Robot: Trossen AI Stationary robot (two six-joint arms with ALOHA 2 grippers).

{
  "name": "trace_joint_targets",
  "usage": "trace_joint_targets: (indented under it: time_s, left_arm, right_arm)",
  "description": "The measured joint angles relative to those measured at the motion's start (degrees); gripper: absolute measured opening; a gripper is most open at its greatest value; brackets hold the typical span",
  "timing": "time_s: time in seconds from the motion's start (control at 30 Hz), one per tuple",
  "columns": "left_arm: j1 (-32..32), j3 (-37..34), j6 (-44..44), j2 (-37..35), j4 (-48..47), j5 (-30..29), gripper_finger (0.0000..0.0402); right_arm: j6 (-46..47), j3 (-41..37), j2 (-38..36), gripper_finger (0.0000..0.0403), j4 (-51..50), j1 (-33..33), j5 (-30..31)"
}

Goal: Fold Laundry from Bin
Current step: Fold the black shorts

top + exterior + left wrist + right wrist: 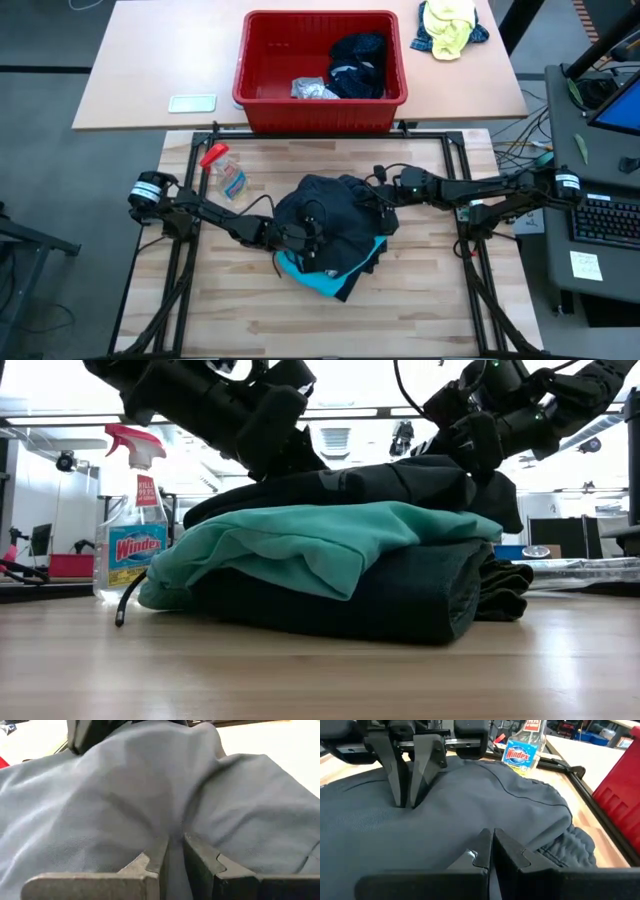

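Observation:
A pile of laundry (335, 235) lies in the middle of the wooden table. A dark grey garment (350, 485) is on top, a turquoise one (300, 545) under it, and a dark folded one (400, 600) rests on the table. My left gripper (175, 840) is shut on the top garment at the pile's left part. My right gripper (490, 834) is shut at that garment's right end. The red bin (320, 60) stands on the far table with a dark garment (358, 62) in it. My left gripper pinches a raised fold of the dark grey garment (172, 827) between its two fingers, slanting down from the table's left. The cloth around the fold lies on the pile. My right gripper meets the garment's right end (492, 822) with shut fingers, slanting down from the right. The fingertips hide how much cloth is between them. That end (455, 470) stands higher than the rest.
A spray bottle (225, 172) stands at the wooden table's far left. A yellow-and-blue cloth bundle (450, 25) and a flat pale object (192, 102) lie on the far table beside the bin. Bare wood shows in front of the pile.

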Motion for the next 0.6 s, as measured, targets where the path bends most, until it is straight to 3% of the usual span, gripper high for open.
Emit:
trace_joint_targets:
  time_s: [0.23, 0.6]
  left_arm:
    - [1.2, -0.8, -1.1, 0.0, -3.0, 0.1, 0.0042]
    - [3.3, -3.5, -4.1, -0.1, -3.0, 0.0, 0.0042]
  right_arm:
    - [-1.3, 0.0, -0.1, 0.0009, -13.5, -0.1, -0.6]
    - [-0.7, 0.1, -2.7, 0.0009, -15.1, -0.1, 2.0]
